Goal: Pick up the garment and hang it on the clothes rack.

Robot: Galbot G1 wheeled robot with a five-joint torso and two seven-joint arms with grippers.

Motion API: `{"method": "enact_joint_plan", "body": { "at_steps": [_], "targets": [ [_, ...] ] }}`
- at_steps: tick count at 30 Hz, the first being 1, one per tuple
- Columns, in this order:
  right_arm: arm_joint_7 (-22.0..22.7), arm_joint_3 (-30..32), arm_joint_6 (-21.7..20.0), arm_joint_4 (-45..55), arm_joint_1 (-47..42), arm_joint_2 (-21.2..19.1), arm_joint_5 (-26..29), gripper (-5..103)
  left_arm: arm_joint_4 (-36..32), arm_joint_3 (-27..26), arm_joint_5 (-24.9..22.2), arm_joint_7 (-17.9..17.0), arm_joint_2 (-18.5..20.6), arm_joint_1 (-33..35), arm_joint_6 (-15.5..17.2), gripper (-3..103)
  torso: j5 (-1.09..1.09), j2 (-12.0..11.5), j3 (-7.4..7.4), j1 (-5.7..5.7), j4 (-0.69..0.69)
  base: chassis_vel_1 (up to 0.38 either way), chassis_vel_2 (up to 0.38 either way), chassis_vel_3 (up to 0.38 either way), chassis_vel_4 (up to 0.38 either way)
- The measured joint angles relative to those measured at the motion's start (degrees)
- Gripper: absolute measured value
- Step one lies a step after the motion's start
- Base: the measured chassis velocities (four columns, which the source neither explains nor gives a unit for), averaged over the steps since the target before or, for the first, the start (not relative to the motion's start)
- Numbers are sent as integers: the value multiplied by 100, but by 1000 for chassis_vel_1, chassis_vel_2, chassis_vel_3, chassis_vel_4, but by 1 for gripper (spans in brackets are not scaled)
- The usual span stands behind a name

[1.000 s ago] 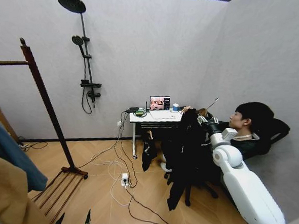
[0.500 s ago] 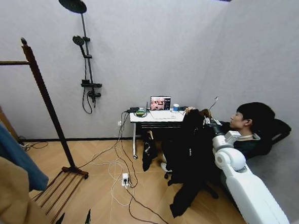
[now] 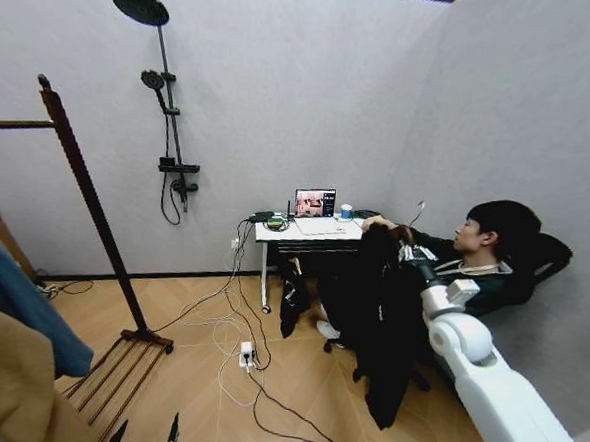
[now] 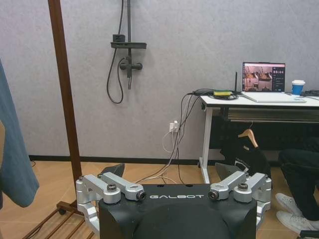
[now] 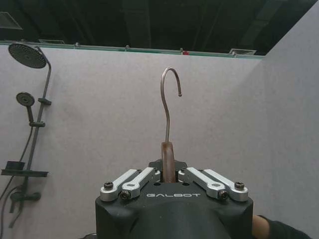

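Note:
The garment [image 3: 384,322] is a black jacket hanging free above the floor in front of the desk. My right gripper [image 3: 414,252] holds it up at the end of the white arm. In the right wrist view this gripper [image 5: 168,172] is shut on the brown wooden hanger neck [image 5: 168,158], and the metal hook [image 5: 168,99] stands up above it. The clothes rack [image 3: 88,200], dark reddish-brown, stands far left with its slatted base [image 3: 121,366] on the floor. My left gripper [image 4: 169,172] is open and low, facing the rack upright [image 4: 62,89].
A person [image 3: 494,248] sits in a chair right behind the garment, one hand near its collar. Beside them is a white desk [image 3: 304,232] with a laptop [image 3: 315,202], and cables [image 3: 246,358] cross the floor. A teal jacket [image 3: 24,305] and a tan coat [image 3: 4,389] hang at near left.
The garment has swung to the right and hangs lower and closer to my right arm. The right gripper shifted slightly right with it. The rack has not moved.

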Motion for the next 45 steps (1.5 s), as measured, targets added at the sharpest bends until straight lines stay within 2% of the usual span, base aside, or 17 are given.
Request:
{"method": "enact_joint_plan", "body": {
  "at_steps": [14, 22, 30, 45],
  "targets": [
    [-29, -579, -91, 388, 8, 40, -34, 10, 0, 0, 0, 0, 0, 0, 0, 100, 0, 0, 0, 0, -1, 0, 0, 0, 0],
    [-102, -617, -23, 333, -56, 103, -131, 10, 0, 0, 0, 0, 0, 0, 0, 100, 1, 34, 16, 16, -1, 0, 0, 0, 0],
    [-200, -569, 70, 253, -137, 109, -131, 10, 0, 0, 0, 0, 0, 0, 0, 100, 1, 276, 141, 132, -1, 0, 0, 0, 0],
    [-330, -528, 119, 227, -287, 155, -101, 10, 0, 0, 0, 0, 0, 0, 0, 100, 1, 309, 156, 146, -2, -13, 14, 16, -20]
  ]
}}
